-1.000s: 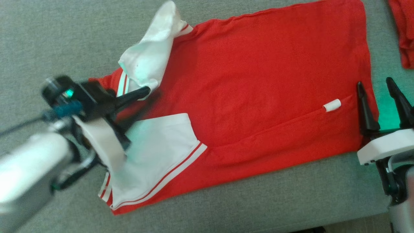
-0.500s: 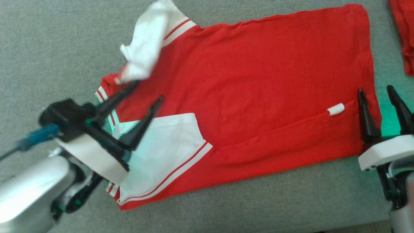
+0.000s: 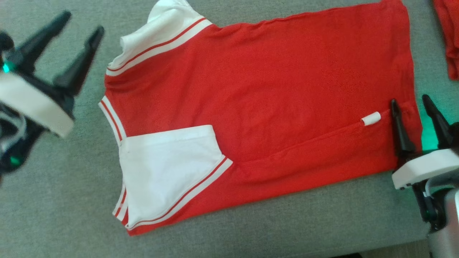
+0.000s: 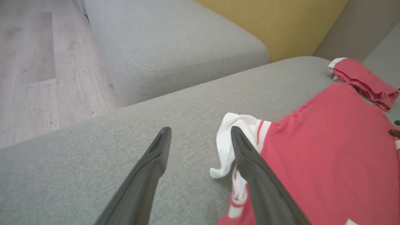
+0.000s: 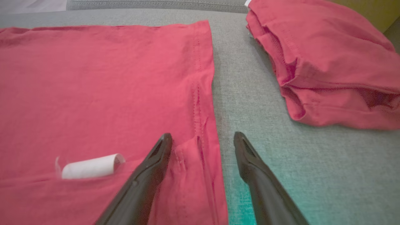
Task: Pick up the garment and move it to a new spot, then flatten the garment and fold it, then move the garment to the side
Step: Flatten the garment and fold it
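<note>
The garment [image 3: 272, 93] is a red shirt with white, red-striped sleeves, spread flat on the grey sofa cushion [image 3: 322, 222]. One white sleeve [image 3: 168, 168] lies folded over its near side, and the other sleeve [image 3: 161, 32] lies bunched at the far left corner. My left gripper [image 3: 82, 23] hovers open to the left of the shirt, holding nothing. In the left wrist view this gripper [image 4: 200, 131] sits beside the far sleeve [image 4: 225, 143]. My right gripper [image 3: 410, 100] is open at the shirt's hem, and in the right wrist view the gripper [image 5: 203, 136] straddles the hem edge [image 5: 203, 78] near a white label [image 5: 90, 165].
A second, folded red garment [image 5: 328, 62] lies on the cushion to the right of the hem, and this red pile [image 3: 448, 36] shows at the head view's top right. Beyond the far side of the cushion are another grey cushion [image 4: 175, 47], a yellow cushion [image 4: 275, 22] and wood floor [image 4: 31, 62].
My left gripper opened, let go of the far white sleeve and drew back to the left off the shirt. The sleeve dropped flatter at the shirt's corner. The right gripper stayed at the hem.
</note>
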